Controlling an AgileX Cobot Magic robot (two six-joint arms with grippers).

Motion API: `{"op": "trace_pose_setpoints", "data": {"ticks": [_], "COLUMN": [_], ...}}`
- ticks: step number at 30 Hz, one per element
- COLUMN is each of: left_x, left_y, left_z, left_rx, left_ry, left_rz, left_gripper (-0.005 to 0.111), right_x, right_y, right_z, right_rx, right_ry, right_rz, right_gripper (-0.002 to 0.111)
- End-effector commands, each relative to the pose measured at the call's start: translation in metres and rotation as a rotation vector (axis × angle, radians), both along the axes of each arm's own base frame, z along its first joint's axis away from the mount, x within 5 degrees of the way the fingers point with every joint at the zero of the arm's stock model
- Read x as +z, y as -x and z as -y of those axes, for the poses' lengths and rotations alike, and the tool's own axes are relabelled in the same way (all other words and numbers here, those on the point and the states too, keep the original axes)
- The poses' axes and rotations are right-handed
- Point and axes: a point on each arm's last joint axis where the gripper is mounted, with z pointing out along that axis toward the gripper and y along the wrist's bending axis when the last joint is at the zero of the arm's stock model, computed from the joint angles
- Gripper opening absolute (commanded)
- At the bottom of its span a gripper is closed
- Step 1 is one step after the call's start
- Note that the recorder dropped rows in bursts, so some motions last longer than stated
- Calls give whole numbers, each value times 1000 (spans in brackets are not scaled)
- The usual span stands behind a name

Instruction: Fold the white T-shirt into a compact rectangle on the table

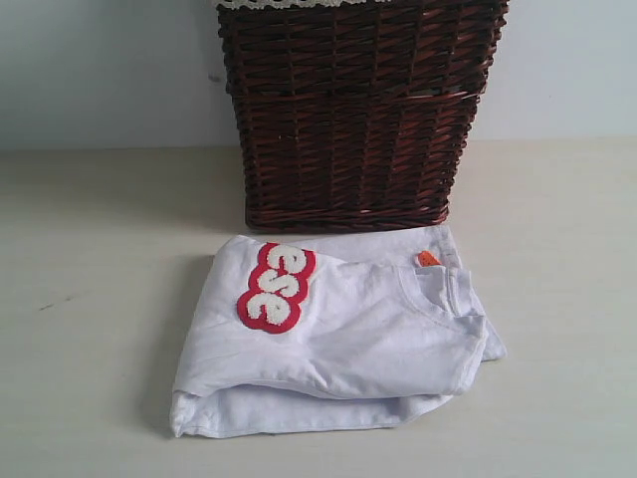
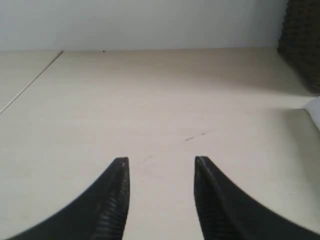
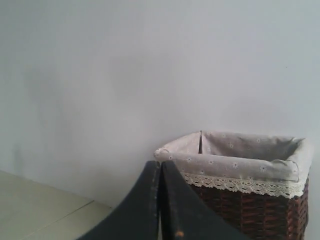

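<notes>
1. We see the T-shirt as soft white cloth, matt and lightly creased; its letters look fuzzy, like towelling, edged in red cloth.
2. We read the basket as dark brown woven wicker with a faint sheen; its lining is pale printed cloth with a lace edge.
3. The surface looks smooth, matt and cream to us.
4. The left pincer looks matt black to us, finely ribbed.

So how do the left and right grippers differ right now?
The left gripper has its jaws apart; the right gripper has its jaws pressed shut. The left gripper sits low over the table; the right gripper faces the wall and the cloth-lined rim of the wicker basket. Shared: both are black, hold nothing, and are clear of the white T-shirt.
</notes>
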Motion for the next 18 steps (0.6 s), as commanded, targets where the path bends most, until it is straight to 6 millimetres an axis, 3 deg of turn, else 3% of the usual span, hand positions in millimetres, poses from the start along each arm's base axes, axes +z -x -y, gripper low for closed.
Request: {"op": "trace_pose_setpoints", "data": {"ticks": [1,7,18], "left_x": [1,1,1], "left_y": [0,0,0], "left_z": [0,0,0], "left_rx": [1,1,1], "left_ry": [3,3,3], "left_rz": [16,16,16], "left_gripper": [42,42,42], "right_x": [4,5,-1], "right_y": [19,50,74], "right_z": [16,36,26], "right_rx": [-55,-230,-584], "right_ry": [-64,-136,-74], "right_rz": [92,193,246], "right_gripper": [0,0,0]}}
